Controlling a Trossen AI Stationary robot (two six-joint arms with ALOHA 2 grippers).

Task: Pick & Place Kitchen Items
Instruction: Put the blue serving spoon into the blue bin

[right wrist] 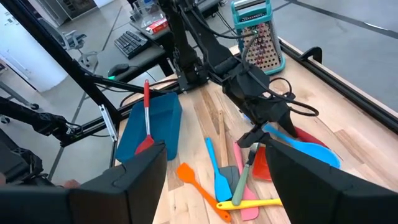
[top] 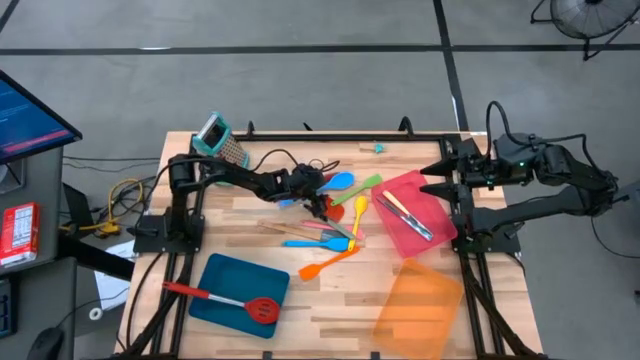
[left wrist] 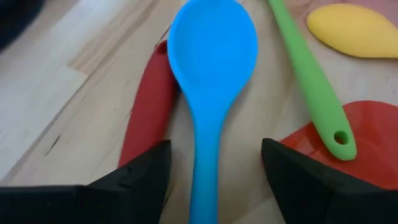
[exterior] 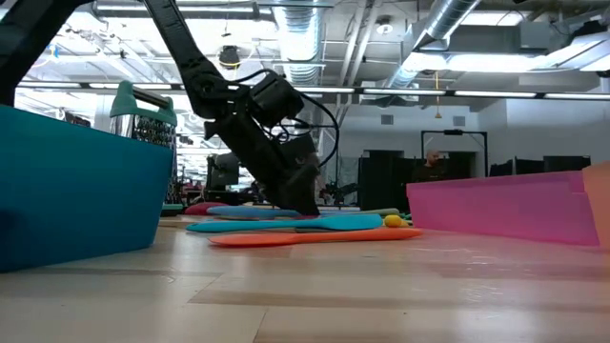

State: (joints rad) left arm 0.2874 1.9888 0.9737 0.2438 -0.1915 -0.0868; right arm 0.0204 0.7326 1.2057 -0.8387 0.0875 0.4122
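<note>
Several kitchen items lie in a loose heap at the table's middle: a blue spoon (left wrist: pixel 213 50), a green-handled utensil (left wrist: pixel 311 81), a yellow spoon (left wrist: pixel 354 28), a red one (left wrist: pixel 149 112) and an orange spatula (top: pixel 325 265). My left gripper (left wrist: pixel 214 149) is open and low over the heap (top: pixel 322 205). Its fingers stand on either side of the blue spoon's handle (left wrist: pixel 205 180) without touching it. The blue spoon lies flat on the wood, bowl up. My right gripper (right wrist: pixel 214 180) waits open and raised at the table's right edge (top: pixel 435 175).
A pink tray (top: pixel 415 215) holding a few utensils lies right of the heap, with an orange tray (top: pixel 418 305) nearer the front. A blue tray (top: pixel 238 290) at front left carries a red turner (top: pixel 230 300). A metal grater (top: pixel 220 140) stands at the far left.
</note>
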